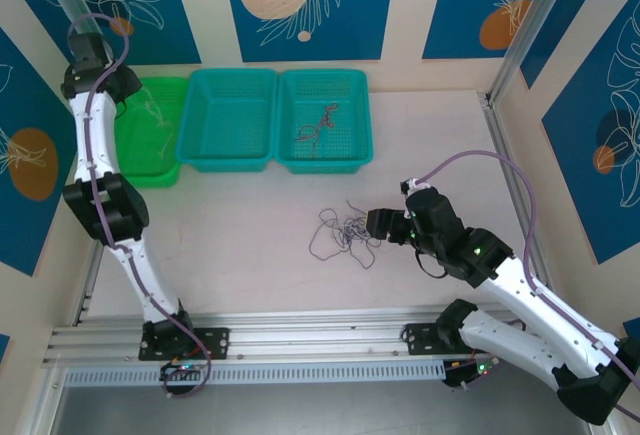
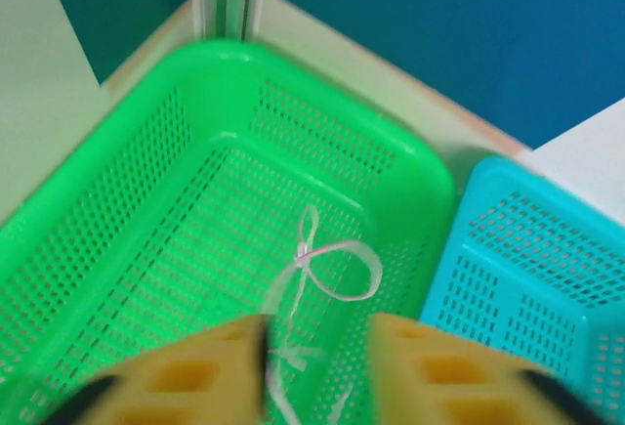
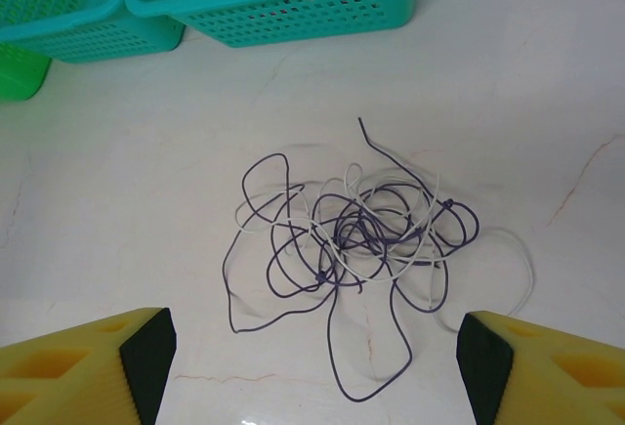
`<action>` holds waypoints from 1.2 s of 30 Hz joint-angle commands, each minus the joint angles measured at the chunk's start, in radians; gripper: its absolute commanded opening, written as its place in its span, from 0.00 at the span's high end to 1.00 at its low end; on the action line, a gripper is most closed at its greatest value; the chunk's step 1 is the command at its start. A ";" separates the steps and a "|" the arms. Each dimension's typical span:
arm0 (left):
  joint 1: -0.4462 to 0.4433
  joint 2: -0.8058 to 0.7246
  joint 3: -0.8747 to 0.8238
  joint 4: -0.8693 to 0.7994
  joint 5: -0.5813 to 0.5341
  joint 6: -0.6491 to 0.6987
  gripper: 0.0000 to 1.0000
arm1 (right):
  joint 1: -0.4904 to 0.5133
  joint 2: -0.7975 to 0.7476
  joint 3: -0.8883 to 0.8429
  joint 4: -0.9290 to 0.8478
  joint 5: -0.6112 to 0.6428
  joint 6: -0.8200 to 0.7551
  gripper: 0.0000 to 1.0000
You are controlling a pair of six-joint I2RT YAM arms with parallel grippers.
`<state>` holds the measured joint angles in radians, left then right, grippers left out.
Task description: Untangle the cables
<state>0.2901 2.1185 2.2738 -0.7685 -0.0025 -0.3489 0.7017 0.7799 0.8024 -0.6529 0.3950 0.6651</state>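
Note:
A tangle of dark purple-grey and whitish cables [image 3: 361, 239] lies on the table [image 1: 250, 245], also visible from above as the tangle [image 1: 345, 230]. My right gripper [image 3: 314, 371] hovers just right of it, open wide, with nothing between its fingers [image 3: 88, 357]; from above the right gripper [image 1: 379, 223] is beside the pile. A reddish-brown cable [image 1: 318, 127] rests in the right teal basket [image 1: 352, 155]. A whitish looped cable [image 2: 332, 259] hangs into the green basket [image 2: 117, 200]. My left gripper [image 2: 317, 366] is above it with jaws apart, and the strands run down between the pads.
Three baskets stand in a row at the back: the green basket [image 1: 150, 170] on the left, a middle teal basket [image 1: 232, 155] and the right teal one. Walls enclose the table on the left, back and right. A metal rail [image 1: 300, 335] runs along the near edge.

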 commanded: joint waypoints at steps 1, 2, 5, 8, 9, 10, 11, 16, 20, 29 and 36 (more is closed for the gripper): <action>0.014 -0.028 -0.012 0.011 0.034 -0.002 0.26 | -0.009 -0.025 -0.006 -0.018 -0.007 -0.005 0.22; 0.014 -0.045 -0.026 0.024 0.047 -0.007 0.22 | -0.012 -0.026 -0.012 -0.012 -0.011 -0.005 0.22; 0.011 -0.121 -0.066 0.054 0.079 -0.033 0.18 | -0.022 -0.027 -0.023 -0.002 -0.030 -0.003 0.22; 0.000 -0.243 -0.155 0.098 0.138 -0.074 0.19 | -0.029 -0.025 -0.041 0.019 -0.047 -0.007 0.22; -0.008 -0.300 -0.211 0.128 0.168 -0.092 0.21 | -0.033 -0.023 -0.047 0.026 -0.052 -0.007 0.22; -0.023 -0.362 -0.276 0.159 0.198 -0.113 0.22 | -0.037 -0.018 -0.055 0.033 -0.058 -0.005 0.22; -0.039 -0.420 -0.335 0.187 0.218 -0.129 0.24 | -0.042 -0.011 -0.059 0.039 -0.064 -0.001 0.22; -0.237 -0.703 -0.681 0.330 0.235 -0.141 0.33 | -0.068 0.037 -0.067 0.054 -0.132 0.029 0.22; -0.446 -0.852 -0.920 0.400 0.193 -0.155 0.36 | -0.072 0.070 -0.072 0.051 -0.169 0.043 0.22; -0.923 -0.960 -1.365 0.667 0.047 -0.388 0.40 | -0.075 0.135 -0.098 0.094 -0.225 0.083 0.22; -1.082 -0.811 -1.531 0.897 -0.002 -0.754 0.49 | -0.074 0.200 -0.103 0.122 -0.222 0.106 0.23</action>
<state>-0.7628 1.2572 0.7662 -0.0196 0.0467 -0.9131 0.6315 0.9657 0.7082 -0.5541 0.1944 0.7444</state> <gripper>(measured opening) 0.522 0.772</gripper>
